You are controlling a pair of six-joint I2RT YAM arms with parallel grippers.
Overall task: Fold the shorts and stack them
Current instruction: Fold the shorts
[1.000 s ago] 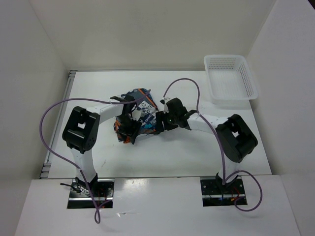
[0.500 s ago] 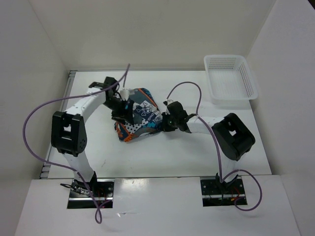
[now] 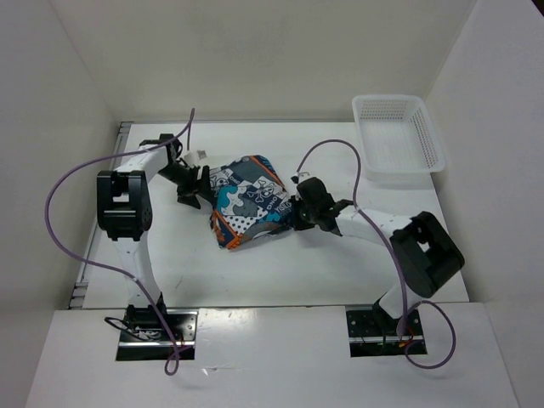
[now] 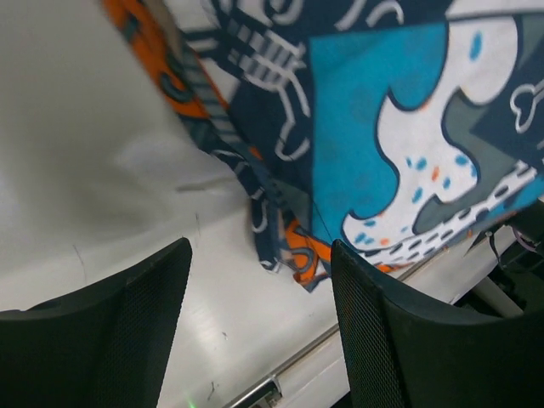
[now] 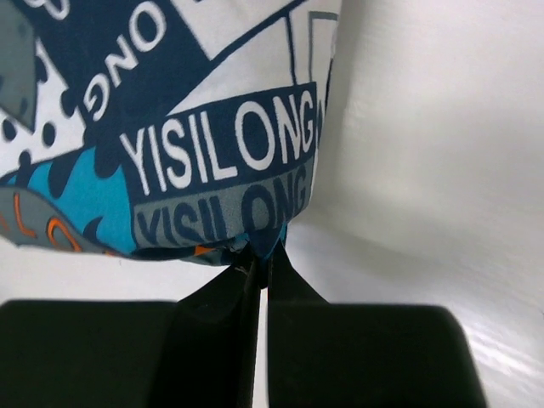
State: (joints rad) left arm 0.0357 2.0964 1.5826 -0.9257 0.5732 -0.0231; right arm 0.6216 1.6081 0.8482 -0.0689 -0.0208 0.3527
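Shorts (image 3: 248,200) run off both wrist views. Right gripper (image 5: 259,253) pinches their hem; left gripper (image 4: 259,255) gapes empty above the white table (image 3: 340,263).

There was one pair of shorts (image 3: 248,200), one white mesh basket (image 3: 398,136) and one desk (image 3: 280,272). Two arms were in view, each with one gripper: the left gripper (image 3: 192,184) and the right gripper (image 3: 299,212).
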